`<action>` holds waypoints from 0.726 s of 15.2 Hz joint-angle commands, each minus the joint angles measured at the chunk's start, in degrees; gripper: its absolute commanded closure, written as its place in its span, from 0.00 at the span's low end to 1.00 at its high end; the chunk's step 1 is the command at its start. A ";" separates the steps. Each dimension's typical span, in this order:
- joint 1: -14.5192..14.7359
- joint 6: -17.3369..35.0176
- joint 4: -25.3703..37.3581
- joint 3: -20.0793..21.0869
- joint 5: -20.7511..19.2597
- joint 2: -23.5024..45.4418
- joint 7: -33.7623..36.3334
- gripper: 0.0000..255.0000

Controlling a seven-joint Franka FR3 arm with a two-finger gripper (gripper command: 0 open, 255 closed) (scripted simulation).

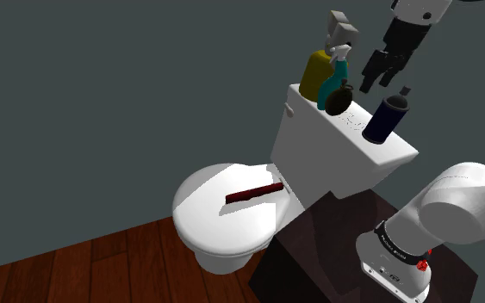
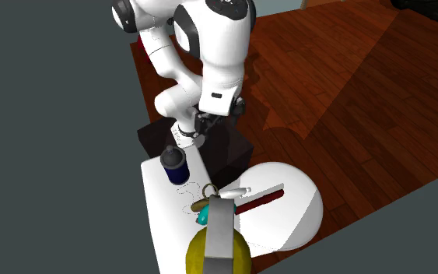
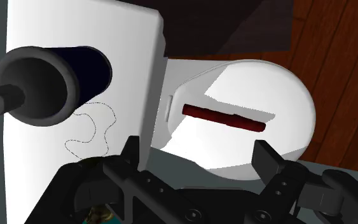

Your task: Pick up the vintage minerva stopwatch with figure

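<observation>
Gripper (image 1: 387,86) open and empty over the toilet tank; stopwatch (image 1: 338,97) not touched.

You will find the stopwatch, a dark round piece with a ring on top, standing on the white tank lid (image 1: 378,153), just beside the teal bottle (image 1: 329,86) and the yellow spray bottle (image 1: 316,71) and apart from the dark blue can (image 1: 387,116) on the shoulder view's right. The hand hangs above the lid, between stopwatch and can, clear of both. In the wrist view the two fingers (image 3: 266,159) stand wide apart with nothing between them, and a thin looped cord (image 3: 91,127) lies on the lid near the can. A dark red bar (image 1: 255,191) lies on the closed toilet seat (image 1: 210,219) below.
</observation>
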 commanded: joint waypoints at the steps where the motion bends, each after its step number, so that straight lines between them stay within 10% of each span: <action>1: 0.00 0.00 0.00 0.00 0.00 0.00 0.00 0.00; 11: -3.56 8.47 8.70 -2.92 -8.73 19.10 -1.86 0.00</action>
